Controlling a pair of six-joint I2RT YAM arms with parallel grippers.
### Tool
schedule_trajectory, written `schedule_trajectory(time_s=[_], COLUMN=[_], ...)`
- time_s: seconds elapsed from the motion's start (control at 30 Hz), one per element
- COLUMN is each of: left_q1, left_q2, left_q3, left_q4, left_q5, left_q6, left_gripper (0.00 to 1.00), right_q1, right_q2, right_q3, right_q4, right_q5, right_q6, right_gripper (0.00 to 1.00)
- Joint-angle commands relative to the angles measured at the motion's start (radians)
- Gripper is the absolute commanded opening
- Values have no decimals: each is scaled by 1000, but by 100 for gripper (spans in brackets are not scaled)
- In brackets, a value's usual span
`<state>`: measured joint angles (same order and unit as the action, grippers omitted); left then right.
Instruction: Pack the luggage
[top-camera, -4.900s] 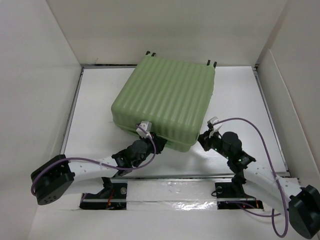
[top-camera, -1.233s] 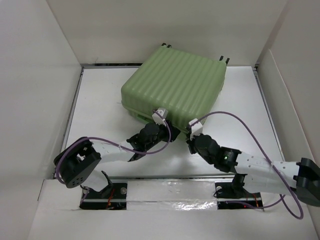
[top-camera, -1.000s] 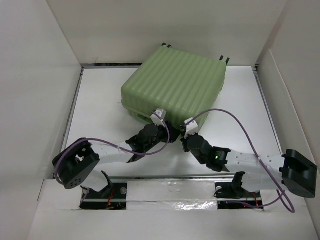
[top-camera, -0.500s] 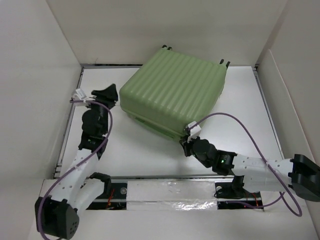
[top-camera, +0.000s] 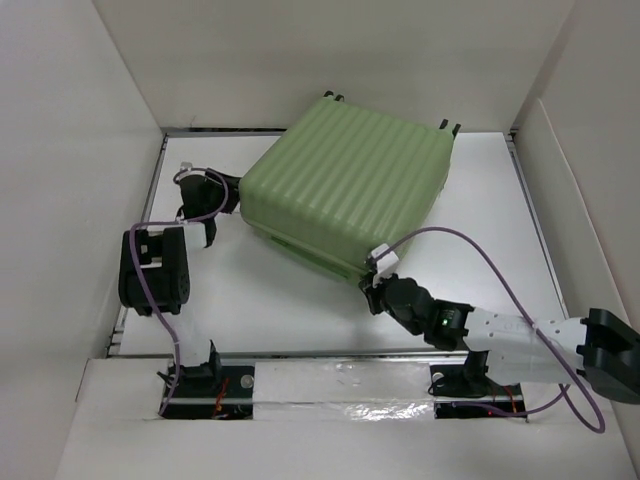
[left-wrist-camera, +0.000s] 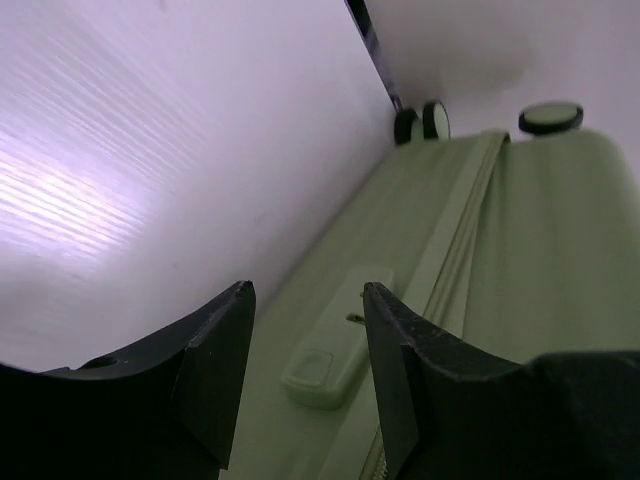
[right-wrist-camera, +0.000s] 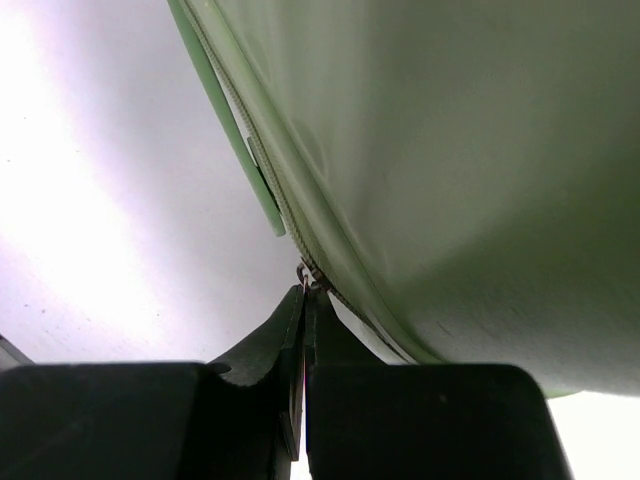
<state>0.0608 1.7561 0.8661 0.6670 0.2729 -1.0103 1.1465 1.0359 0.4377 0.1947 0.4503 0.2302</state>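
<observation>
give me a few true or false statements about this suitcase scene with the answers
1. The luggage lies closed on the table. True.
2. The right gripper is wide open. False: it is shut, its tips at the zipper.
3. The left gripper has its jaws apart with nothing between them. True.
4. Both grippers are at the luggage's near edge. False: only the right one is; the left gripper faces its left side.
</observation>
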Motion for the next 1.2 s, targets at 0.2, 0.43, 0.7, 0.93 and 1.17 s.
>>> schedule_trajectory(time_s=[0.2,0.43,0.7,0.93,1.17], left_q1=[-202,-309,-319,-319,-319], left_q2=[-119,-328,-590,-742,-667], left_q3=[-246,-525,-739,-728,-682], left_q4=[407,511,398,223,262], left_q5=[45,-30,-103,-175,-141], left_q6=[10,75,144,188,161], left_gripper=[45,45,46,47,48], right_q1=[-24,1,137,148,211], right_q2=[261,679,918,695,633], right_q3=[317,758,1176,896,708], right_q4=[89,56,-100,-5,12], right_q5=[-222,-490,-614,-671,-495], right_q6=[-169,-248,-324,-259,-207], right_gripper=[0,0,0,0,0])
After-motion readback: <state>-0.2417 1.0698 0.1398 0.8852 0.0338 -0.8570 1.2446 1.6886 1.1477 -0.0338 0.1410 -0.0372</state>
